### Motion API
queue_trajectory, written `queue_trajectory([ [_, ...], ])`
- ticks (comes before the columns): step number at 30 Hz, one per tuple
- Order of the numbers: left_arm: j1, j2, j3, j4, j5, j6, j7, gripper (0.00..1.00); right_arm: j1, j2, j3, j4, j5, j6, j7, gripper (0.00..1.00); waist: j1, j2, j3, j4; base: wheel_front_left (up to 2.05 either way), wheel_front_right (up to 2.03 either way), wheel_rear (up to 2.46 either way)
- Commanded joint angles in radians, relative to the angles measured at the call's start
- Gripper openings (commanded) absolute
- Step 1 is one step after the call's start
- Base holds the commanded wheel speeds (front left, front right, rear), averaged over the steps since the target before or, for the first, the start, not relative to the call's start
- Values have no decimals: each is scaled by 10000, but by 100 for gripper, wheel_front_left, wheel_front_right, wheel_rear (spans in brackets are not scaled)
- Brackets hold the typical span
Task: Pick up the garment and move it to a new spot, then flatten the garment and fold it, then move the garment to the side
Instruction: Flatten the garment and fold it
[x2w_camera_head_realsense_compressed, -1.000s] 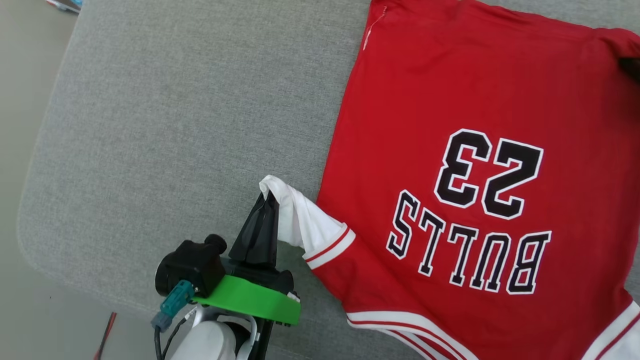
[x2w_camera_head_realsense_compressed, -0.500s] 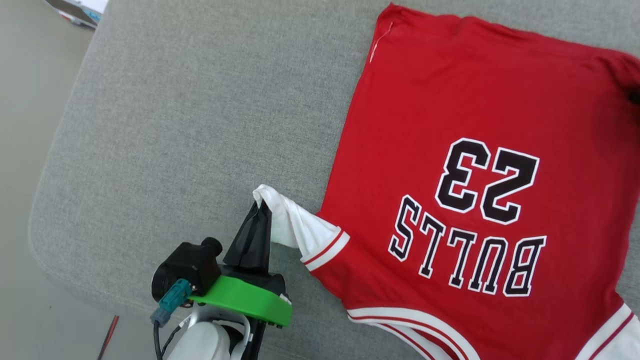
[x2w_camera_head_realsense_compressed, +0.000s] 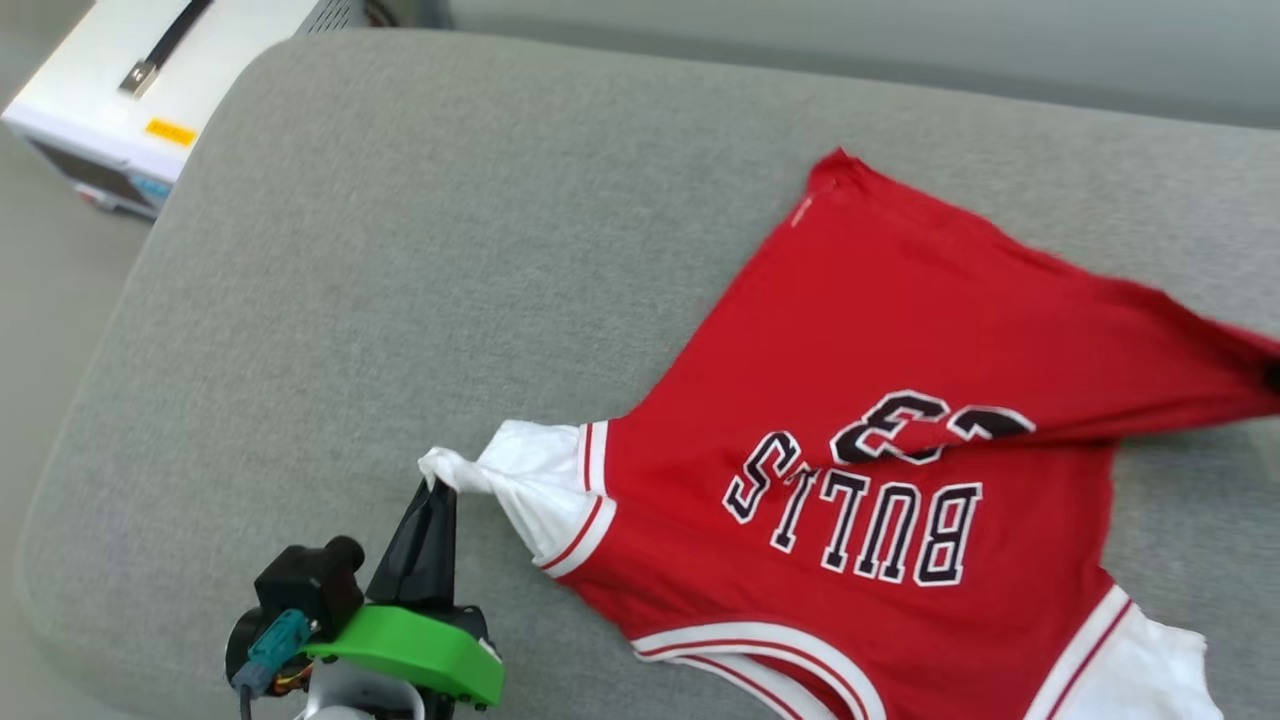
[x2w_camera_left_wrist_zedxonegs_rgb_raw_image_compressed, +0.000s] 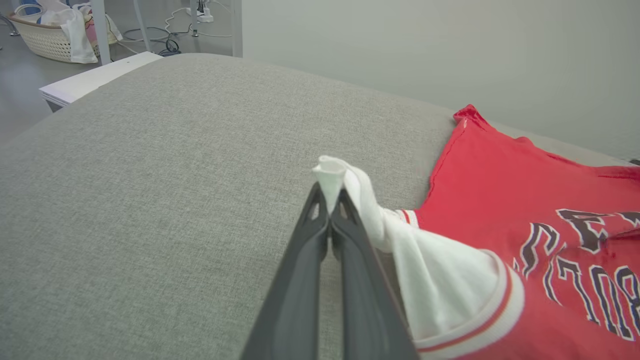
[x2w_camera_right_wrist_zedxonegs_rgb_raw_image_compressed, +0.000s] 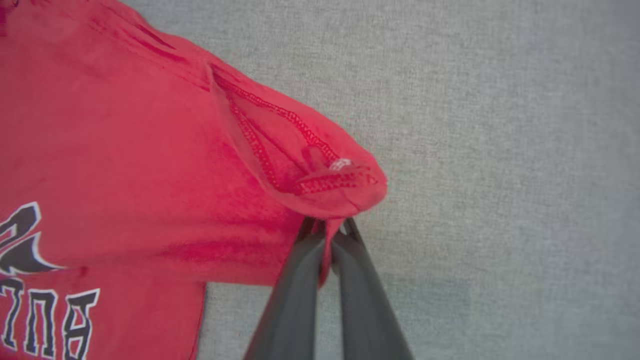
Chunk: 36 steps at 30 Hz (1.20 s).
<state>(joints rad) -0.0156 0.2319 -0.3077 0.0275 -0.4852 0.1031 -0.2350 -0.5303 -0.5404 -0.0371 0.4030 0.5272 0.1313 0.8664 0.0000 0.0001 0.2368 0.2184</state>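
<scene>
Left hand (x2w_camera_head_realsense_compressed: 437, 487) (x2w_camera_left_wrist_zedxonegs_rgb_raw_image_compressed: 329, 201): is pinching the bunched tip of the white sleeve between its two dark fingers, which are pressing together with no gap showing at the tips.
Left wrist: is carrying a green bracket (x2w_camera_head_realsense_compressed: 410, 650) and a black camera block (x2w_camera_head_realsense_compressed: 305, 590) just behind the fingers, at the near left.
White sleeve (x2w_camera_head_realsense_compressed: 525, 480) (x2w_camera_left_wrist_zedxonegs_rgb_raw_image_compressed: 430, 270): is stretching from the pinch toward the right, twisting into a narrow cone before widening at its red-and-white stripe trim.
Right hand (x2w_camera_right_wrist_zedxonegs_rgb_raw_image_compressed: 327, 227): is gripping a red hem corner (x2w_camera_right_wrist_zedxonegs_rgb_raw_image_compressed: 330, 185), its fingers closing narrowly on a strip of fabric while the stitched edge is folding over their tips.
Garment (x2w_camera_head_realsense_compressed: 900, 300) (x2w_camera_left_wrist_zedxonegs_rgb_raw_image_compressed: 500, 190) (x2w_camera_right_wrist_zedxonegs_rgb_raw_image_compressed: 125, 150): is lying print side up on the right half of the cushion, collar end near and hem end far, with its right side drawing into a taut ridge toward the right edge.
Lettering (x2w_camera_head_realsense_compressed: 860, 515): is reading upside down in the head view, and the number (x2w_camera_head_realsense_compressed: 920, 425) beyond it is partly disappearing under that ridge.
Other sleeve (x2w_camera_head_realsense_compressed: 1140, 660): is resting at the near right corner.
Grey cushion (x2w_camera_head_realsense_compressed: 400, 250): is carrying the garment, its left half lying bare.
White box (x2w_camera_head_realsense_compressed: 110, 90): is sitting beyond the cushion's far left corner.
Basket (x2w_camera_left_wrist_zedxonegs_rgb_raw_image_compressed: 55, 35): is standing on the floor far off in the left wrist view.
</scene>
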Motion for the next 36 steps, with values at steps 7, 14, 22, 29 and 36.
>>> queue_trajectory([
  [7, 584, 356, 228, -266, -183, 242, 254, 0, 3626, 992, -1948, -2865, -354, -6, 351, 0, 0, -1, -1369, -1456, 0, 0, 0],
  [14, 941, 553, 244, -479, -250, 404, 609, 0, 6767, 3151, -3372, -4927, -730, -6, 727, 0, 0, -1, -1555, -1873, 0, 0, 0],
  [22, 1053, 617, 166, -653, -294, 532, 905, 0, 8448, 4833, -3412, -5191, -626, -6, 297, 19, 0, -1, -1497, -2166, 0, 0, 0],
  [29, 999, 634, 113, -759, -278, 610, 995, 0, 7769, 4894, -3245, -5312, -704, -6, -3025, 100, 0, -1, -1433, -2270, 0, 0, 0],
  [36, 764, 580, 91, -896, -212, 680, 869, 0, 6374, 4228, -2684, -5160, -842, -6, -6380, 100, 0, -1, -1294, -2182, 0, 0, 0],
])
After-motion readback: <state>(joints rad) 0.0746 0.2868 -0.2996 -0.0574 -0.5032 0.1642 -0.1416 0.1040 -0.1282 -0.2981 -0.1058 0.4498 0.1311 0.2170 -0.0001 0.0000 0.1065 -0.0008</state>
